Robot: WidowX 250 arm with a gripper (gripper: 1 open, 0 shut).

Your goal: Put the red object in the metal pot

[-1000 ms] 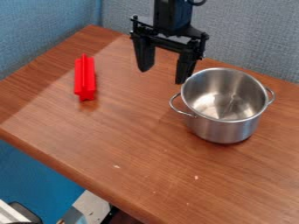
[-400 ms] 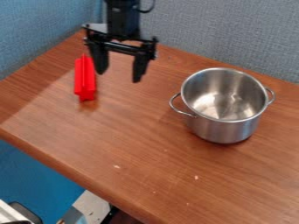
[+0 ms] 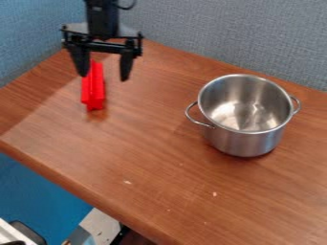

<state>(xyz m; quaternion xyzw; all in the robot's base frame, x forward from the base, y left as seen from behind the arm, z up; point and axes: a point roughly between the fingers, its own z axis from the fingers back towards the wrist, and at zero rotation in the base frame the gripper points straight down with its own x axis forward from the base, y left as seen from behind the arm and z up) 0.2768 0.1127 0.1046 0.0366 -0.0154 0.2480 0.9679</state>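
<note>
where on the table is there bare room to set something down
Bare wood lies between the red block and the stainless-steel pot, and in front of both. It's crowded at the red block, where the open end effector hovers.

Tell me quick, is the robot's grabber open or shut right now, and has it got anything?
Gripper: open, its two fingers wide apart near the red block, which seems not to be gripped.
</note>
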